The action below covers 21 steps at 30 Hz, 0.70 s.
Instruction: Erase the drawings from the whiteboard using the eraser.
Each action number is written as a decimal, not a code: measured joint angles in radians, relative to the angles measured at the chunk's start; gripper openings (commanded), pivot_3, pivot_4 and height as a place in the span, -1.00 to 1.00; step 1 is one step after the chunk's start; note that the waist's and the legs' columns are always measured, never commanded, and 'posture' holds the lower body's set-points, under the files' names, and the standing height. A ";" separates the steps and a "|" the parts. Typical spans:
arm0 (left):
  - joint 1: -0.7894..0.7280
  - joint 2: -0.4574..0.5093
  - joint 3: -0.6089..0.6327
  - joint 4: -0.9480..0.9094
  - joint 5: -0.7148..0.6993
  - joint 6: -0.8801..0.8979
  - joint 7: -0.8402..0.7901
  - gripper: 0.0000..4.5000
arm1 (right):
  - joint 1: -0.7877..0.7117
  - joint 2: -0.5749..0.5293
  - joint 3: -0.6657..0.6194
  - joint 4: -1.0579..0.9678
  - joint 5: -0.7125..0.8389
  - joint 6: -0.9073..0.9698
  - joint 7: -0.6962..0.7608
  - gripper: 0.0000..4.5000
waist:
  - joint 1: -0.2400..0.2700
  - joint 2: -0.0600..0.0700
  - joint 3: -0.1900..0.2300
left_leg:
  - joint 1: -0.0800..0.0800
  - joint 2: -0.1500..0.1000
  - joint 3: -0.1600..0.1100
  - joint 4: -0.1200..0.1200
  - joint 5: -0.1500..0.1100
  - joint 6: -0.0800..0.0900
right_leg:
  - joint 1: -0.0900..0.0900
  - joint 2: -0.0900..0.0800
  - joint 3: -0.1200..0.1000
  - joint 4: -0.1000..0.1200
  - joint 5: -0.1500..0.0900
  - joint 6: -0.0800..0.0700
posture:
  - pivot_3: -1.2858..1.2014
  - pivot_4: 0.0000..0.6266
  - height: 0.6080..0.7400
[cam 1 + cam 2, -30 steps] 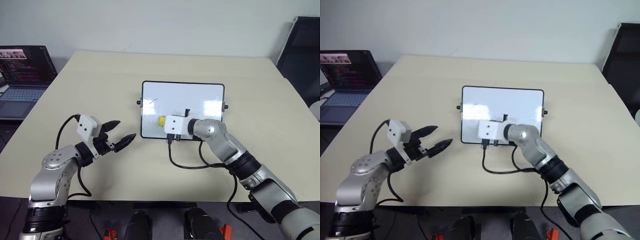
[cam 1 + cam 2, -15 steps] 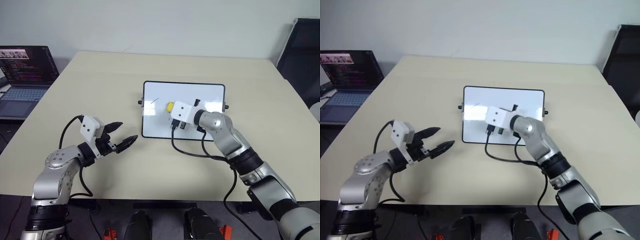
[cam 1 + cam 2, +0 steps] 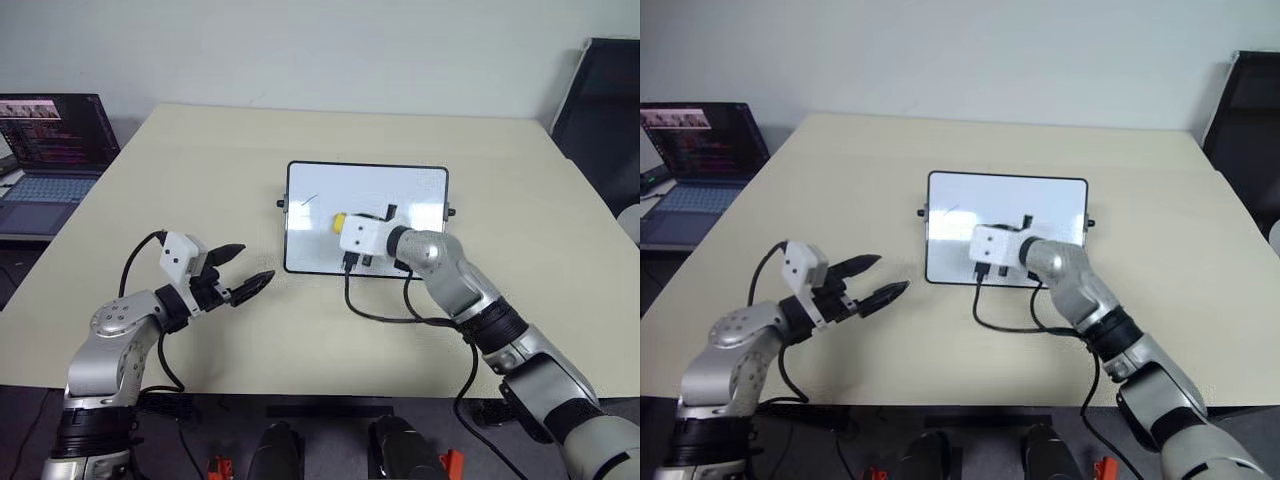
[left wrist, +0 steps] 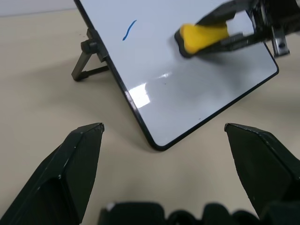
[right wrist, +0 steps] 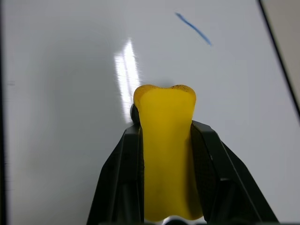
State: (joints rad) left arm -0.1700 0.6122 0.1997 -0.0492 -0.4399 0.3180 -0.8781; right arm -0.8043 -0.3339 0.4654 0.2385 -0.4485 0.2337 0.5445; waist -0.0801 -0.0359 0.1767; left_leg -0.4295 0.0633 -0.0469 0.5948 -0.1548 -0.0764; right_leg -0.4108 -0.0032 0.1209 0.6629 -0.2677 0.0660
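— Eraser (image 5: 165,154)?
— Pinched in the right gripper (image 5: 165,187), jaws pressed on its yellow sides; carried from the near edge of the whiteboard (image 3: 420,185) toward its middle within the last second.
— Drawings (image 4: 129,29) left?
— One short blue stroke, near the far-left corner, left of the eraser; untouched. Probably the next stretch to wipe.
— Left gripper (image 3: 247,265)?
— Spread wide, empty, held near-left of the board, unmoved.
— Anything around?
— Laptop (image 3: 50,140) far left, well apart. Nothing seen blocking the stroke.
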 measured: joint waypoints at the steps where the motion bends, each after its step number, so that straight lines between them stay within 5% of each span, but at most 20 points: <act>1: 0.000 0.000 0.000 0.008 0.002 -0.005 -0.005 1.00 | 0.002 0.003 -0.002 -0.002 0.002 0.001 0.001 -0.54 | 0.000 0.000 0.000 | 0.000 0.000 0.000 0.000 0.000 0.000 | 0.000 0.000 0.000 0.000 0.000 0.000 | 0.03 -0.52 1.00; 12: 0.008 0.005 0.000 0.056 0.009 -0.062 -0.046 1.00 | 0.096 0.018 -0.041 -0.143 0.081 0.094 0.103 -0.55 | -0.002 0.000 0.000 | -0.002 0.001 0.000 -0.002 0.000 0.001 | 0.002 0.001 0.000 0.000 -0.002 0.001 | 0.03 -0.52 1.00; 21: 0.015 0.023 0.003 0.046 0.006 -0.057 -0.047 1.00 | 0.267 0.074 -0.298 -0.497 0.326 0.333 0.105 -0.55 | 0.002 0.000 0.001 | -0.005 0.001 0.000 -0.003 0.000 0.000 | 0.000 0.001 -0.001 0.000 -0.003 0.002 | 0.03 -0.52 1.00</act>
State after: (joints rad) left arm -0.1554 0.6353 0.2030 -0.0033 -0.4334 0.2611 -0.9256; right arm -0.5369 -0.2598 0.1677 -0.2590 -0.1226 0.5671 0.6494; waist -0.0781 -0.0358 0.1774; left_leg -0.4342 0.0646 -0.0467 0.5914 -0.1547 -0.0761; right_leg -0.4110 -0.0024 0.1202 0.6629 -0.2707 0.0683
